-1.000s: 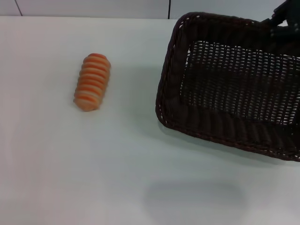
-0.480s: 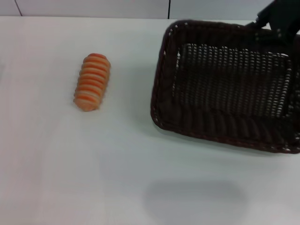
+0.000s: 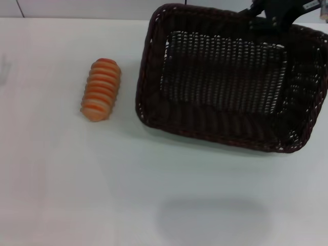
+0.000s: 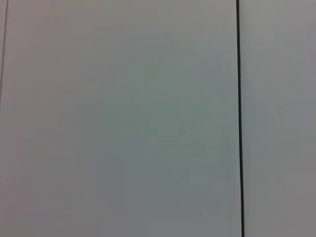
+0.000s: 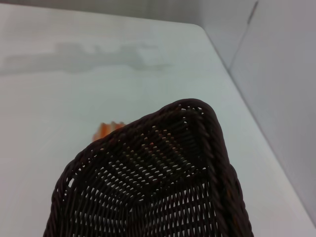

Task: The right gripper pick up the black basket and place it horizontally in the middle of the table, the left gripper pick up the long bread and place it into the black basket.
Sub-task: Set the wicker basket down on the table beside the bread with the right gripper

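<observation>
The black basket [image 3: 215, 125] is at the right of the white table [image 3: 77, 179], its long side nearly across my view. My right gripper [image 3: 274, 14] shows as a black shape at the basket's far right rim and is shut on that rim. The long bread [image 3: 101, 89], striped orange and cream, lies on the table left of the basket, a small gap apart. In the right wrist view the basket [image 5: 163, 182] fills the near part, and a bit of the bread [image 5: 106, 129] peeks past its rim. My left gripper is out of view.
A faint grey shadow [image 3: 212, 218] lies on the table near the front. The left wrist view shows only a pale wall panel with a dark vertical seam [image 4: 240, 118]. The table's far edge [image 3: 77, 19] runs behind the bread.
The basket has moved left across the table with my right gripper and turned closer to level. Its left rim is now near the bread. The bread has not moved.
</observation>
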Available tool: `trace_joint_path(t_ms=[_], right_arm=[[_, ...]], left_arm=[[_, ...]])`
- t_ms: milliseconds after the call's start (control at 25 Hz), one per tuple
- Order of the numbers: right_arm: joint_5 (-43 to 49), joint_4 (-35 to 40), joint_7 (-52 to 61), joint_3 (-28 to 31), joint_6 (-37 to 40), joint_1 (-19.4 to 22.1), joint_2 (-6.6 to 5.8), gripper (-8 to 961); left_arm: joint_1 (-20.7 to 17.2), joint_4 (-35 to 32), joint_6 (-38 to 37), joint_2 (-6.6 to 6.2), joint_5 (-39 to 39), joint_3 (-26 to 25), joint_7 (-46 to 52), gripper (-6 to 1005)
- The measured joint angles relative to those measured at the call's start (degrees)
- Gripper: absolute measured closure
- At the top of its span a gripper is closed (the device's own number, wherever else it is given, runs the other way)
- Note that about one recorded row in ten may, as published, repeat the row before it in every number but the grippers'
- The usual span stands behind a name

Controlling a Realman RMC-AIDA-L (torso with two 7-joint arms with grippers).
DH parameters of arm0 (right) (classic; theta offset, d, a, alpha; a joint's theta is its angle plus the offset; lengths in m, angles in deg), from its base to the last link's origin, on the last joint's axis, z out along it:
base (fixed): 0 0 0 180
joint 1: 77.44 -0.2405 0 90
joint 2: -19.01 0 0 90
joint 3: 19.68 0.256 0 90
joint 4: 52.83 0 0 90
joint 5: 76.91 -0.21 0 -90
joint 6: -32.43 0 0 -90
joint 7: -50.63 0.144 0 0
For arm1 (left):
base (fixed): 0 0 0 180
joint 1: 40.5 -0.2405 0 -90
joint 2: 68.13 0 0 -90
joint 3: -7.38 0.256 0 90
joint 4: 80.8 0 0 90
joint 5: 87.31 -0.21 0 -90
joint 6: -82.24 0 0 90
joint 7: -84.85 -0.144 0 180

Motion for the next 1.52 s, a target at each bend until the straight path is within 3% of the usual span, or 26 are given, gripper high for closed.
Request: trace_joint_path(t_ms=[240,400,840,1240,1520], right_arm=[[-3.1,2.6,-0.2,-3.2,0.7,-0.3,0.75,771],[-3.4,3.8,0.1,-4.1,1.7,-0.8,1.16,771],[-3.4,7.0,0.4,-8.1,3.3,0.6,3.4,772],[-2.8,2.6,2.4,-8.8,3.7,3.2,2.71,773],[-2.8,2.3,3.0,-9.0,5.2,2.7,2.93,774]], left_arm=[[5.3,-4.9,0.3,-0.04,0.0,-0.8,-0.2,154],[6.8,-6.5,0.2,-0.08,0.0,-0.8,-0.2,154],[7.9,-7.1,-0.1,-0.09,0.0,-1.1,-0.2,154],[7.5,-7.1,-0.1,-0.01,0.0,-0.9,0.0,155],[7.4,-7.1,-0.1,0.0,0.0,-1.0,0.1,155]])
